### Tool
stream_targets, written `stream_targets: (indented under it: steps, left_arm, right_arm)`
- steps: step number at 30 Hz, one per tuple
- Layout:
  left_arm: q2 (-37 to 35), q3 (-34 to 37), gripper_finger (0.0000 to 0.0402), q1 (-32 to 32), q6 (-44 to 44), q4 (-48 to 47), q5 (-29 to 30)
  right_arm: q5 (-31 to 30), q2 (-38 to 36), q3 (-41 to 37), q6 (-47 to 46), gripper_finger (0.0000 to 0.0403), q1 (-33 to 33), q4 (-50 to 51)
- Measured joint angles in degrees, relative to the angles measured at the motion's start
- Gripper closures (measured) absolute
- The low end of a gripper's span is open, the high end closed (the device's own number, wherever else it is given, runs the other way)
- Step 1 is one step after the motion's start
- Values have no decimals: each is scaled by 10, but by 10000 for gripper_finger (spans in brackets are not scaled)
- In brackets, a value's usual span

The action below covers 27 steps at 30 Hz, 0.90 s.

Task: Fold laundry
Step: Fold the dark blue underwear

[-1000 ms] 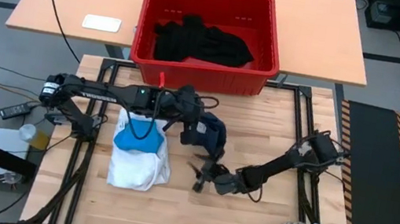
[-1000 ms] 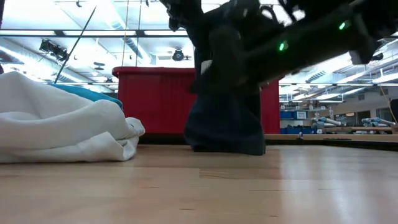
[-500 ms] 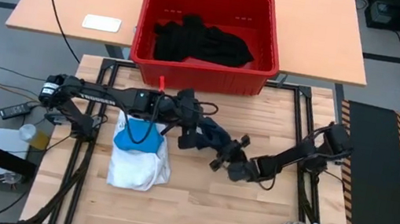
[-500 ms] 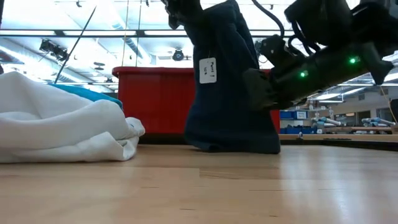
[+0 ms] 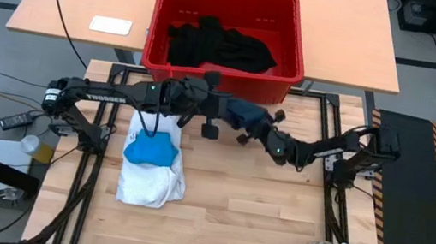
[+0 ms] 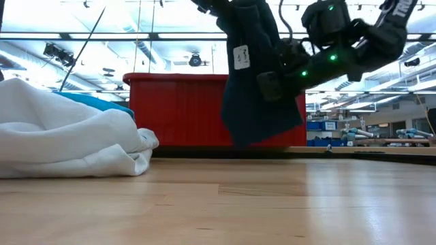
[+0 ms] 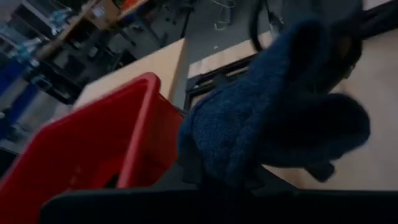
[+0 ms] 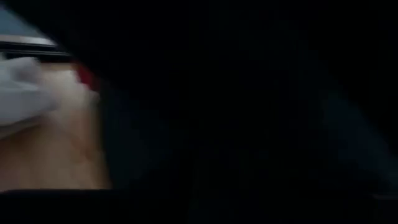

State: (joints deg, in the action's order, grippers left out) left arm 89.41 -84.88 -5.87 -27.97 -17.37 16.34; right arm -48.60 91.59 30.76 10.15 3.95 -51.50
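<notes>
The left gripper (image 5: 221,112) is clamped shut on a dark navy garment (image 5: 247,114) hanging clear of the wooden table (image 5: 231,210) before the red crate (image 5: 221,77), while the right gripper (image 5: 264,129) is at the cloth's other side, its finger opening hidden.

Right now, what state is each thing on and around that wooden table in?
Dark blue knitted garment: lifted clear of the table, hanging.
Left gripper: shut on dark blue knitted garment.
Right gripper: at the garment, grip unclear.
White shirt: crumpled on the table.
Bright blue cloth: lying on the shirt.
Red plastic crate: holding black clothes.
</notes>
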Motion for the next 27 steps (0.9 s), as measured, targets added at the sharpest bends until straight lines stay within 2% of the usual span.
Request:
stream_targets:
  steps: [3,6,11,13,17,20,25,27]
  left_arm:
    - [1,0,376,10,0,-29,-1]
    - [14,2,376,22,61,-95,-46]
    - [45,68,376,49,153,-103,-104]
    - [55,88,376,63,178,-87,-117]
    - [78,105,375,87,227,-88,-120]
    - [83,105,367,102,250,-84,-121]
    - [82,105,359,125,264,-81,-128]
    - [82,105,358,134,265,-81,-128]
  right_arm:
    - [70,1,-1,-25,256,20,29]
    - [126,1,-1,-100,256,18,112]
    - [236,1,-1,-209,257,-23,215]
    - [256,-1,-1,-224,257,-48,246]
    - [270,-12,-1,-241,257,-96,292]
    - [315,-14,-1,-255,257,-123,307]
    - [459,-15,-1,-334,257,-164,329]
    - [495,-20,-1,-371,257,-180,333]
